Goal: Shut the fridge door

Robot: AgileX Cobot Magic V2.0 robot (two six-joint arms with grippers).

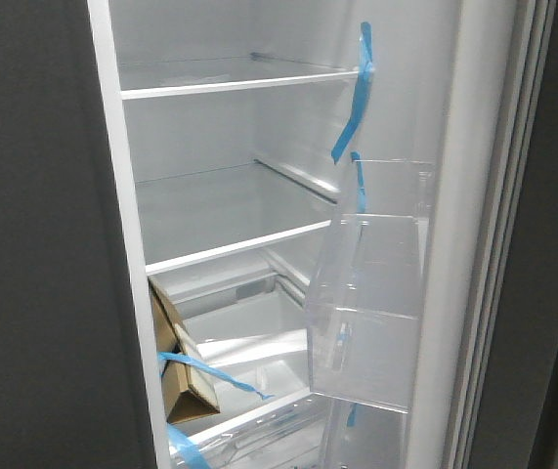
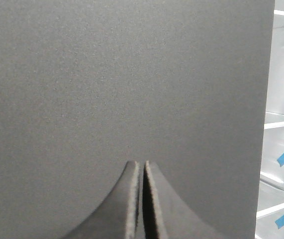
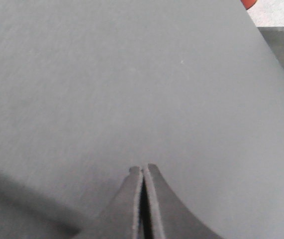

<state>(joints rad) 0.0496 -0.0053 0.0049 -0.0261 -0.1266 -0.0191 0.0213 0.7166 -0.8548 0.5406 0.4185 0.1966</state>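
Both fingers pairs pressed together, left [image 2: 141, 167], right [image 3: 143, 169], fridge door [image 1: 537, 293] open, edges cropped

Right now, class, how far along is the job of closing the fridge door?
Nothing is done yet: the fridge door stands open, its clear bins and the white shelves in full view. In hand: the right claw, fingers together, points at a grey panel, seemingly the door's outer face; the left claw faces the other dark panel. The whole swing shut remains.
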